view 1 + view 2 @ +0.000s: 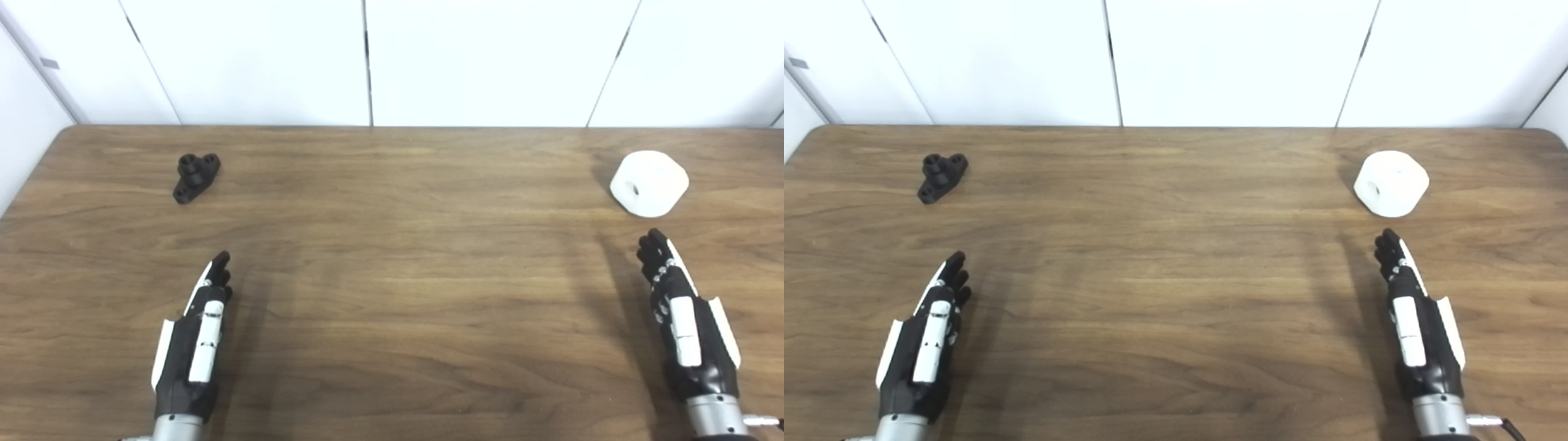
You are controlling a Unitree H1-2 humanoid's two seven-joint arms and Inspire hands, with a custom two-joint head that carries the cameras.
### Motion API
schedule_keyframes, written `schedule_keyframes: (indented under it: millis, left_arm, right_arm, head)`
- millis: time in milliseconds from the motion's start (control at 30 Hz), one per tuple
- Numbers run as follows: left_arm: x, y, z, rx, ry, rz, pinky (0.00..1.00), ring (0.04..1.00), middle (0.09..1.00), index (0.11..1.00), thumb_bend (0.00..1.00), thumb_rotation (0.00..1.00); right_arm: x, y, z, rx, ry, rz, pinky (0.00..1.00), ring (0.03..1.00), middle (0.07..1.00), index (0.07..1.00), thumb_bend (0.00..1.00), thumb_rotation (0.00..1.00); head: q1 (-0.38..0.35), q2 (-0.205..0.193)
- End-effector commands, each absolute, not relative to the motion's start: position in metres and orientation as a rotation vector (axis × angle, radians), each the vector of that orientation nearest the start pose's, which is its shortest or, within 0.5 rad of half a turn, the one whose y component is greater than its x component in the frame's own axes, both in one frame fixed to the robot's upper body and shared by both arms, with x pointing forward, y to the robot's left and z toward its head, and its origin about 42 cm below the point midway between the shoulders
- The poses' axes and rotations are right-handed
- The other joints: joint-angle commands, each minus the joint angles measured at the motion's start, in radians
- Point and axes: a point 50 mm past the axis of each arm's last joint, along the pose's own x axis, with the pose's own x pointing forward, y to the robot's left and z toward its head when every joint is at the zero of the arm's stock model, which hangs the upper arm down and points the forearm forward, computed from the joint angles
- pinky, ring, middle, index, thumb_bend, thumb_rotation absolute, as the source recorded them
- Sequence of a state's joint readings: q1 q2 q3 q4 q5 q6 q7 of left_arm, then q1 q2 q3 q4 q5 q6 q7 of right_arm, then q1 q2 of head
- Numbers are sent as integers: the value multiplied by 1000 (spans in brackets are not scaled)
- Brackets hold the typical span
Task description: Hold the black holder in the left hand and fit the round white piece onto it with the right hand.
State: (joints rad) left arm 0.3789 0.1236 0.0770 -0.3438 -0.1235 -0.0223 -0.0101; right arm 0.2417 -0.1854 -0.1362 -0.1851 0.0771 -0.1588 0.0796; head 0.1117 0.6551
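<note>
Two parts and two hands are on the wooden table [392,275], and nothing has been picked up yet. At far left, the black holder [196,176] lies toward the back edge, a small bracket with a ringed hole at each end and a stub between them. Your left hand [195,334] hangs nearer you and slightly to the right, well apart from the holder, fingers extended and holding nothing. Reach forward and a little left, and take the holder by its narrow base, so the stub remains exposed for the fit; a grasp across the stub would likely block it. The middle of the table is bare wood. At far right, the round white piece [649,182] lies toward the back with its bore facing left and toward you. Your right hand [683,318] is just short of it, fingers straight and released, grasping nothing. Take the piece by its outer rim, keeping the bore unobstructed, and secure the holder first.
</note>
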Motion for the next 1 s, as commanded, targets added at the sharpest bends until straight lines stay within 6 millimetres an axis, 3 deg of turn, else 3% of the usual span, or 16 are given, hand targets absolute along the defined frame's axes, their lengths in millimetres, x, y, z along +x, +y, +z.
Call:
schedule_keyframes:
  millis: [0, 100, 333, 567, 867, 967]
  left_arm:
    - [149, 272, 106, 16, 31, 124, 1000, 1000, 1000, 943, 308, 798]
    - [148, 267, 103, 7, 28, 126, 1000, 1000, 1000, 945, 247, 784]
    - [146, 259, 92, 34, 33, 132, 1000, 1000, 992, 927, 282, 754]
    - [143, 256, 85, 43, 38, 114, 1000, 1000, 998, 930, 295, 756]
    - [143, 259, 81, 64, 48, 108, 1000, 1000, 994, 931, 251, 672]
    - [143, 260, 80, 65, 53, 108, 1000, 1000, 990, 924, 244, 602]
  right_arm:
    - [182, -316, 90, -150, -49, -83, 1000, 968, 963, 966, 492, 1000]
    - [182, -320, 85, -141, -51, -76, 1000, 978, 971, 974, 501, 1000]
    - [181, -327, 76, -118, -30, -73, 1000, 985, 972, 985, 485, 1000]
    - [179, -329, 74, -105, -9, -57, 1000, 1000, 992, 992, 452, 1000]
    - [181, -328, 68, -120, -27, -35, 1000, 1000, 1000, 1000, 384, 1000]
    - [180, -327, 68, -118, -20, -40, 1000, 1000, 1000, 1000, 380, 1000]
  head:
    - [21, -11]
    - [58, -37]
    - [134, -104]
    - [165, -165]
    - [164, -194]
    - [158, -193]
